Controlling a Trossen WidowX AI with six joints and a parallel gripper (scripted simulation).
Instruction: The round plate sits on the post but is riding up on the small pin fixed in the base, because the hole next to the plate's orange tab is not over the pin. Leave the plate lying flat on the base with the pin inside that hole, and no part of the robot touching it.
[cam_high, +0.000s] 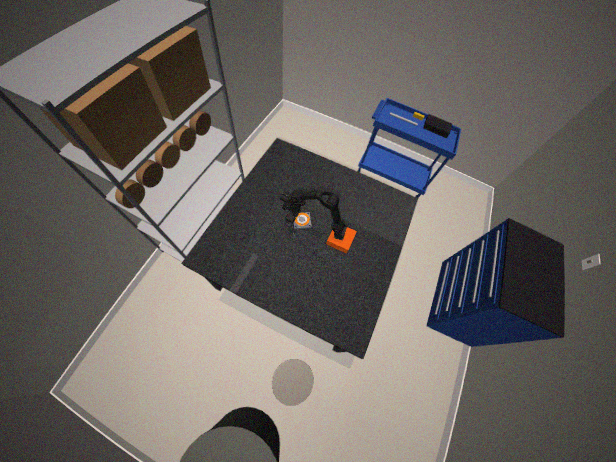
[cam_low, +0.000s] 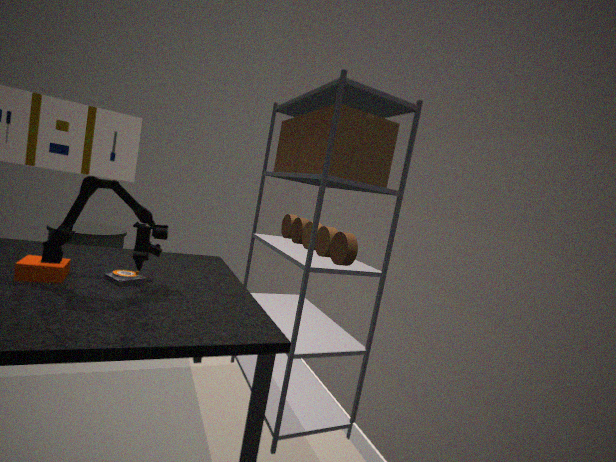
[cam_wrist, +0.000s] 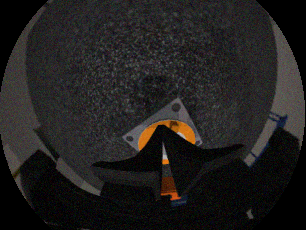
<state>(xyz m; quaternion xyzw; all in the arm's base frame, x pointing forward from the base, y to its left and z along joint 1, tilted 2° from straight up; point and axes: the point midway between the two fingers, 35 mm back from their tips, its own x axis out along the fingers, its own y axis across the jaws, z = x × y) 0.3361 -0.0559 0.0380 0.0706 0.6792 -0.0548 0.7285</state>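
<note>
Near the middle of the top view, the round plate (cam_high: 302, 219) with its orange ring sits on the square grey base (cam_high: 303, 226) on the dark table (cam_high: 280, 300). The arm reaches over from its orange mount (cam_high: 342, 239), and the gripper (cam_low: 138, 264) points down just above the plate's far edge. Its fingers are pressed together with nothing between them. I cannot tell whether the tips touch the plate.
</note>
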